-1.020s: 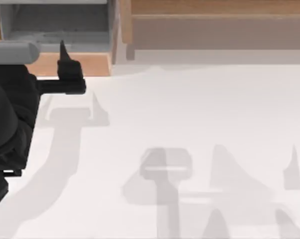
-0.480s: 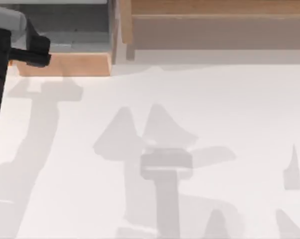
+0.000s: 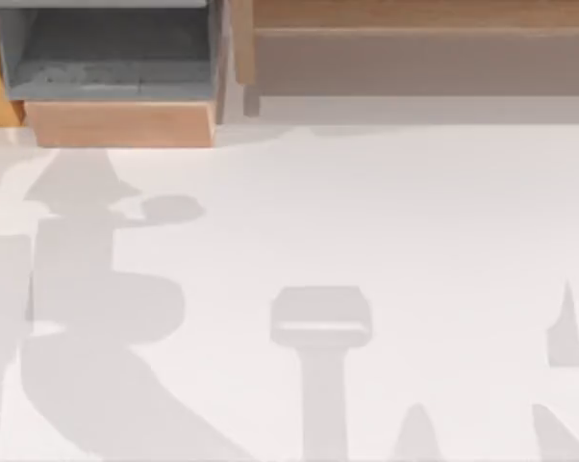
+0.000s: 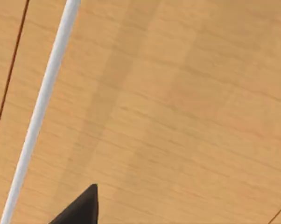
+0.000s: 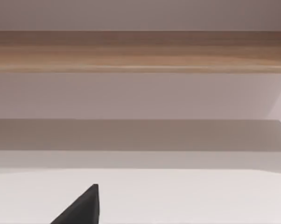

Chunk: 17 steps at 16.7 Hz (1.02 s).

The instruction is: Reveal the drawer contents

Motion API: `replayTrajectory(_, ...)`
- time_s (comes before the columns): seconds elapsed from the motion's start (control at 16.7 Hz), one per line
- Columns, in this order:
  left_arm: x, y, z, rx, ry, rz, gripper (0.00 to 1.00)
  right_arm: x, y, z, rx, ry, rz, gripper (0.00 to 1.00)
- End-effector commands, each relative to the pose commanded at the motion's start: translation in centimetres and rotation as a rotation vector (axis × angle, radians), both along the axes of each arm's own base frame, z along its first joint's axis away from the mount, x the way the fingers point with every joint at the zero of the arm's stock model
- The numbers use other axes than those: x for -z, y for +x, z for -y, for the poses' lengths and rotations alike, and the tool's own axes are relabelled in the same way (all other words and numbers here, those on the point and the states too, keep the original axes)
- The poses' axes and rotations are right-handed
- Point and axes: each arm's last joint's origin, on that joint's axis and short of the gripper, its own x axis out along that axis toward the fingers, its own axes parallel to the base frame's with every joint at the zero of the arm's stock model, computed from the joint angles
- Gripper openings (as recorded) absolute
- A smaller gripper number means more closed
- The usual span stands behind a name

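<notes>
Looking down from the top view, we log the following.

Drawer: the drawer (image 3: 116, 87) sits at the far left of the table (image 3: 386, 241), pulled out toward us. Its grey inner walls and floor lie open to view, and its light tan front faces the table's middle.

Drawer contents: a grey floor with a mottled patch. We make out no separate item on it.

Wooden unit: the wider wooden unit (image 3: 415, 48) stands just beside the drawer, on its right, along the far edge.

Left gripper: one dark fingertip (image 4: 80, 210) shows in our left wrist view, close over an orange-tan wood surface (image 4: 178, 116) crossed by a pale rod (image 4: 42, 102). It holds nothing that we can see. How far the fingers are spread, we cannot tell.

Right gripper: one dark fingertip (image 5: 80, 210) shows in our right wrist view above the white table (image 5: 178, 196), facing the wooden unit (image 5: 140, 51). Nothing is in its grasp that we can see; its spread, we cannot tell.

Shadows: grey arm shadows fall across the table.
</notes>
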Motion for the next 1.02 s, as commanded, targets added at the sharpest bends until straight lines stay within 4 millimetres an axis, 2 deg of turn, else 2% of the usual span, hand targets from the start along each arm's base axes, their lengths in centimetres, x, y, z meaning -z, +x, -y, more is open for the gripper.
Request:
replayTrajectory(0.18, 2.6, 1.2, -3.9, 0.046, 0.202, -0.017, 1.0, 0.0, 0.0, 0.0, 0.0, 0.0, 0.0, 1.0)
replayTrajectory(0.42, 5.5, 1.9, -6.8, 0.104, 0.367, -0.027, 1.0, 0.0, 0.0, 0.0, 0.0, 0.0, 0.0, 1.0)
replayTrajectory(0.54, 6.1, 2.0, -7.2, 0.121, 0.4, -0.028, 1.0, 0.0, 0.0, 0.0, 0.0, 0.0, 0.0, 1.0)
replayTrajectory(0.9, 6.1, 2.1, -7.0, 0.125, 0.4, -0.029, 1.0, 0.0, 0.0, 0.0, 0.0, 0.0, 0.0, 1.0)
replayTrajectory(1.02, 6.1, 2.7, -7.1, 0.122, 0.402, -0.027, 1.0, 0.0, 0.0, 0.0, 0.0, 0.0, 0.0, 1.0)
